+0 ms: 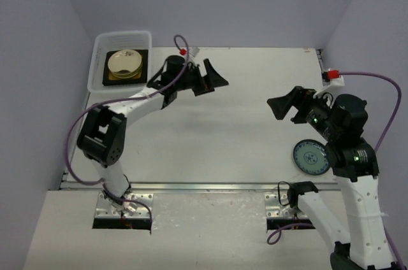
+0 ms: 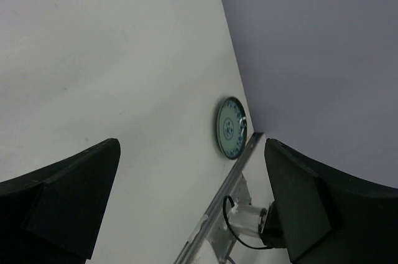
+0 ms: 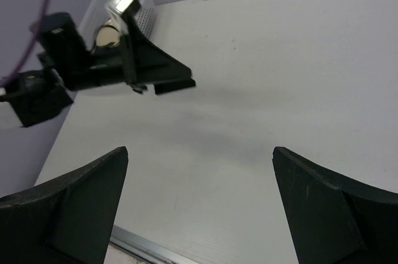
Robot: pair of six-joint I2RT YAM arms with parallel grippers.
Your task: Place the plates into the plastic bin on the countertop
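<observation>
left gripper: jaws spread wide, nothing held. It hovers upper centre-left in the top view, just right of the bin. In my left wrist view I see the table, the blue-patterned plate and the front rail in the gap.
right gripper: also wide open and empty, right of centre in the top view, above the table. The right wrist view shows plain surface in the gap.
plastic bin: upper left corner of the top view, close to the left wall. I also catch it at the upper left of the right wrist view, behind the left gripper.
bin contents: a dark square plate lies flat with a round cream plate stacked on it. I can't tell if anything sits underneath.
blue-patterned plate: flat on the countertop, lower right of the top view, near the front rail. Its right edge is hidden by the right arm. In the left wrist view it's the small disc right of centre, beside the table edge.
spacing: the right gripper is up and left of the blue-patterned plate, apart from it. The left gripper is well apart from it, across the table.
</observation>
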